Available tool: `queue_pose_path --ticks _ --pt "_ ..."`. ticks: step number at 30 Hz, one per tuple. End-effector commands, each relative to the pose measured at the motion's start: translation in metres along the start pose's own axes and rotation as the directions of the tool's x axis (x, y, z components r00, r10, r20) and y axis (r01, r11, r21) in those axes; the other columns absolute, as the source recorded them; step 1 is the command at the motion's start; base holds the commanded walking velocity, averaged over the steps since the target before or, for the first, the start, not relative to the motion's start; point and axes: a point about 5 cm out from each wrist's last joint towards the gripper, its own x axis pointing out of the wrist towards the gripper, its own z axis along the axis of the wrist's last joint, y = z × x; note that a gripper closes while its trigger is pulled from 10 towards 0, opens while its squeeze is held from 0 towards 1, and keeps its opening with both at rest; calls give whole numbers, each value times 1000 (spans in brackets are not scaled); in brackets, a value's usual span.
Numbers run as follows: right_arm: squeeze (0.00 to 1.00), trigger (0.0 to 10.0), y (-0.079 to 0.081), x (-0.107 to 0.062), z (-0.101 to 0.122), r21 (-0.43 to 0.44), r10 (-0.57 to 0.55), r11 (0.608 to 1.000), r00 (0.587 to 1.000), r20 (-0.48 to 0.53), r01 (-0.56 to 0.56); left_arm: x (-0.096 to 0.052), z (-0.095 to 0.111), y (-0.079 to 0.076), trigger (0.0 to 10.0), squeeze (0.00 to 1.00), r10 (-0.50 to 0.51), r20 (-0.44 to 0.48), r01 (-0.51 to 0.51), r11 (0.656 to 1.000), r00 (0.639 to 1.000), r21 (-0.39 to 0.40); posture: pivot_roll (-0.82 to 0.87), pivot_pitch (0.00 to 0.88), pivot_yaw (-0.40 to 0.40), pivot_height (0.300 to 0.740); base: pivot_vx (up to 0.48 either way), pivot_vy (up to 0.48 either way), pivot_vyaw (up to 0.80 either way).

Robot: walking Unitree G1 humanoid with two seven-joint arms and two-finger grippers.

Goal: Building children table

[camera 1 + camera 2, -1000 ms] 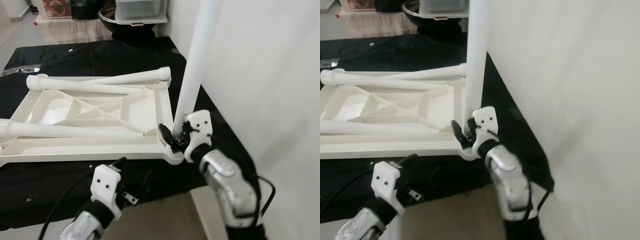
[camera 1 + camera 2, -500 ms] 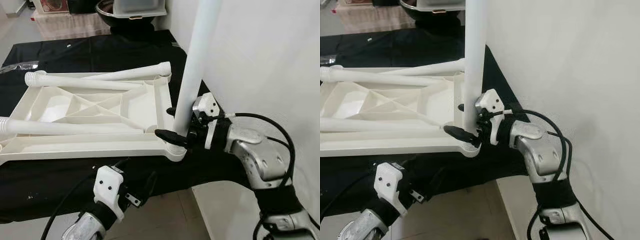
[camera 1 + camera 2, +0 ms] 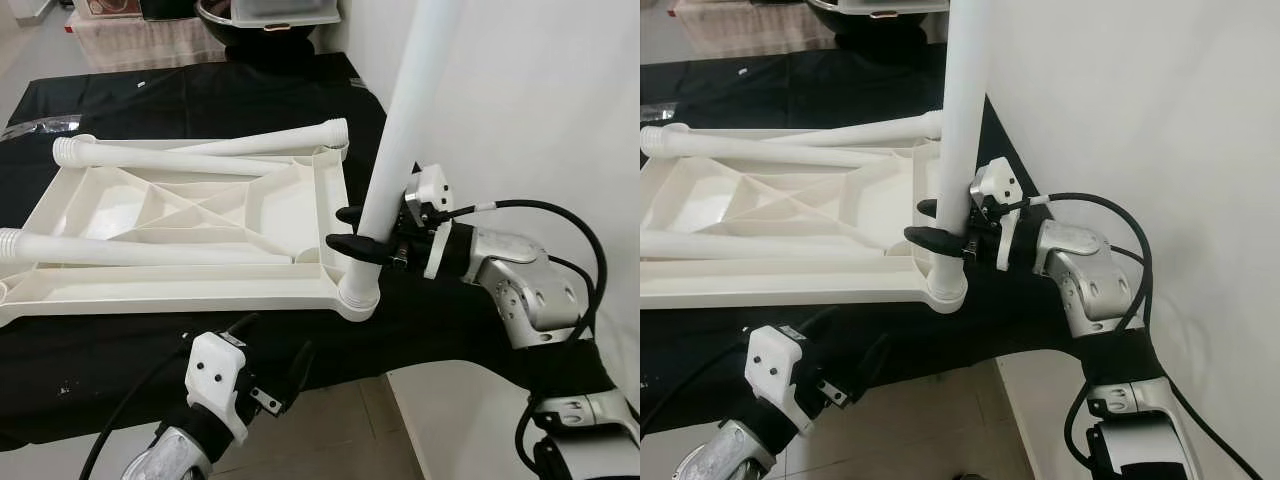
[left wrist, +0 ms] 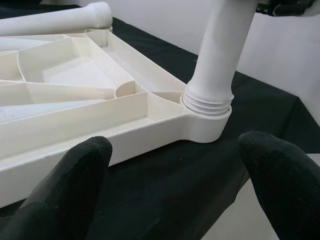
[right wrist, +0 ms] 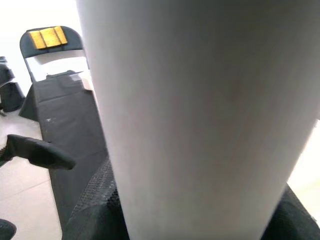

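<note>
Upside-down white plastic child's tabletop with ribbed underside (image 3: 190, 225) flat on black cloth-covered work table (image 3: 200, 110), near that table's front edge. At tabletop's front right corner socket (image 4: 207, 125): upright white plastic tube leg (image 3: 405, 130), threaded end seated in socket, a few thread rings exposed above the rim in left wrist view. Probably not yet screwed fully home.

Right gripper (image 3: 360, 232) clamped on the upright leg low down, just above the socket; one black finger in front of the tube, one behind. Silver right arm reaching in sideways from the white wall (image 3: 540, 100) side of tabletop.

Left gripper (image 3: 265, 350) below and in front of tabletop's front edge, off the cloth, fingers (image 4: 70, 185) spread apart, holding nothing, pointed at the corner socket.

Three more white tube legs lying loose across the tabletop: two (image 3: 200, 158) along its far edge, one (image 3: 130, 255) nearer the front.

Handling judgement: hollow moulded plastic, so light and stiff, smooth and likely slippery under the pads. Long upright leg gives leverage; a sideways push could cock the thread or slide the light tabletop on the cloth. Best hold low on the tube near the thread, as now, for turning. Tabletop likely wants steadying at front rim beside the socket.
</note>
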Motion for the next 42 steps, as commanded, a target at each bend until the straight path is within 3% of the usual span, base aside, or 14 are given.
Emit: queue_pose_path --ticks 1,6,10,16,17,20,21,26,29,30,32,40,41,42 --pt "0 0 7 2 -27 25 -156 987 982 -104 160 -2 -5 0 10000 0 0 -24 0 1000 1000 -7 18 181 -51 740 0 0 0" --pt "0 0 29 11 -58 22 -452 884 866 -214 467 -1 -6 2 10000 0 -2 -24 2 1000 1000 -7 9 183 -43 740 0 0 0" --pt "0 0 53 18 -71 -26 -692 697 663 -286 717 2 -7 3 10000 0 -15 -25 15 1000 1000 -3 0 170 -27 740 0 0 0" --pt "0 0 58 36 -61 -32 -724 673 650 -231 739 7 -9 5 10000 0 -16 -25 16 1000 1000 4 -1 157 -23 740 0 0 0" --pt "0 10000 57 38 -58 -20 -702 698 679 -215 716 7 -9 6 10000 0 -10 -24 10 1000 1000 8 -3 155 -24 740 0 0 0" --pt "31 10000 53 37 -53 -13 -686 717 703 -190 697 8 -9 7 10000 0 -4 -22 4 1000 1000 12 -4 156 -25 740 0 0 0" --pt "1000 10000 51 36 -50 2 -682 721 711 -171 693 8 -9 7 10000 0 -3 -22 3 1000 1000 12 -4 155 -25 740 0 0 0" --pt "1000 10000 38 34 -24 107 -471 876 882 -16 470 10 -9 7 10000 0 -4 -17 5 1000 1000 13 1 154 -28 740 0 0 0" --pt "1000 10000 37 34 -22 99 -417 904 909 -10 416 10 -9 6 10000 0 -5 -16 5 1000 1000 13 1 154 -28 740 0 0 0" --pt "114 10000 36 31 -18 55 -340 939 940 -3 340 10 -9 6 10000 0 -5 -16 6 1000 1000 13 11 155 -31 740 0 0 0" --pt "0 10000 32 29 -16 18 -272 962 962 -5 272 9 -9 6 10000 0 -6 -15 6 1000 1000 14 15 156 -31 740 0 0 0" --pt "0 10000 -2 19 -3 -31 -39 999 999 -32 38 7 -9 1 10000 0 -5 -14 5 1000 1000 18 43 159 -44 740 0 0 0" --pt "0 5137 -5 19 -1 -30 -30 999 999 -30 29 7 -9 0 10000 0 -6 -14 6 1000 1000 18 46 161 -53 740 0 0 0" --pt "0 5137 -5 19 -1 -30 -30 999 999 -30 29 7 -9 0 10000 0 -6 -14 6 1000 1000 18 46 161 -53 740 0 0 0"
